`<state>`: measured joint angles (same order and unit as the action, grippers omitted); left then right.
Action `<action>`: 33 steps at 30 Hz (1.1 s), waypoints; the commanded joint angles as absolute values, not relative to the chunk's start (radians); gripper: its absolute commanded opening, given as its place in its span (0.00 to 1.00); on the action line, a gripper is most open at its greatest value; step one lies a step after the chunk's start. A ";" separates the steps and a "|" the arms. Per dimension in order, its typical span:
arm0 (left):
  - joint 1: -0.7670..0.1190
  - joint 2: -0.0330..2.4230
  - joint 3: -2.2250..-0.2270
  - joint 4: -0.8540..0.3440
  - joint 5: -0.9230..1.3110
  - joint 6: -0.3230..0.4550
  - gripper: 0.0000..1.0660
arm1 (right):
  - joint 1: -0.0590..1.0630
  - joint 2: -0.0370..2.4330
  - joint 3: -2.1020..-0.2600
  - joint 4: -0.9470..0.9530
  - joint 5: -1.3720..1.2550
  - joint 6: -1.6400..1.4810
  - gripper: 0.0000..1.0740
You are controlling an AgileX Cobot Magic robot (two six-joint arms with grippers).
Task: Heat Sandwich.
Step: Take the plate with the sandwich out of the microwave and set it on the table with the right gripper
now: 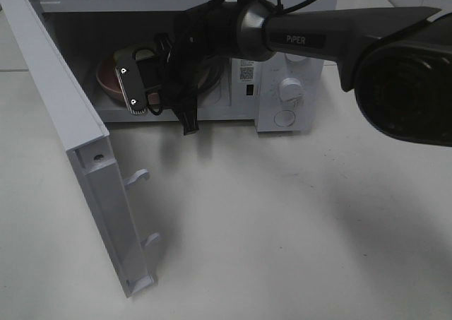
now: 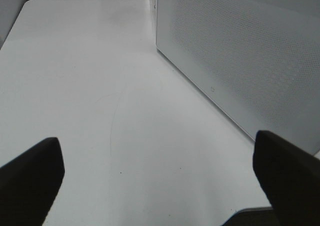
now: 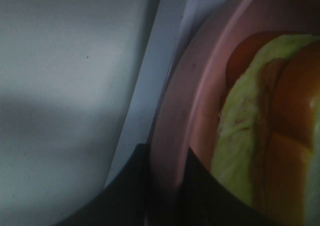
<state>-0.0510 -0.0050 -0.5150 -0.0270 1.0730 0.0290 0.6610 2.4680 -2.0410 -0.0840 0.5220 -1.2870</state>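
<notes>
Closest to the high camera is my right arm (image 1: 367, 44), a big dark blur across the top right, reaching over into the open microwave (image 1: 282, 87). Its gripper (image 1: 141, 80) is inside the cavity at the pink plate (image 1: 106, 76), and from the wrist cam the two dark fingers (image 3: 130, 186) sit either side of the plate rim (image 3: 170, 126), one outside and one inside, pinched narrow on it, so I'd call that a grip on the plate. The sandwich (image 3: 265, 136) lies on the plate just inboard of the inner finger, yellow-green filling and brown crust facing the cam, near the finger but I can't tell if it's touching. My guess is the plate is being set down in the oven, so the trick here is to keep it level, make sure it's fully seated on the floor of the cavity, then let go and back straight out without dragging the rim or clipping the door (image 1: 85, 164), which is swung wide on the left. Left gripper (image 2: 160, 186) is spread wide and empty, hovering over bare worktop (image 2: 100, 86) beside the microwave's perforated side.
</notes>
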 commanded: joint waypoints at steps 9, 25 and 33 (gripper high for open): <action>-0.047 -0.011 -0.514 -0.034 1.069 0.021 0.91 | 0.653 2.372 -1.827 -0.173 0.373 -1.382 0.00; -0.047 -0.011 -0.514 -0.034 1.069 0.021 0.91 | 0.605 2.216 -1.622 -0.006 0.311 -1.693 0.00; -0.047 -0.011 -0.514 -0.034 1.069 0.021 0.91 | 0.605 2.154 -1.577 0.057 0.350 -1.757 0.00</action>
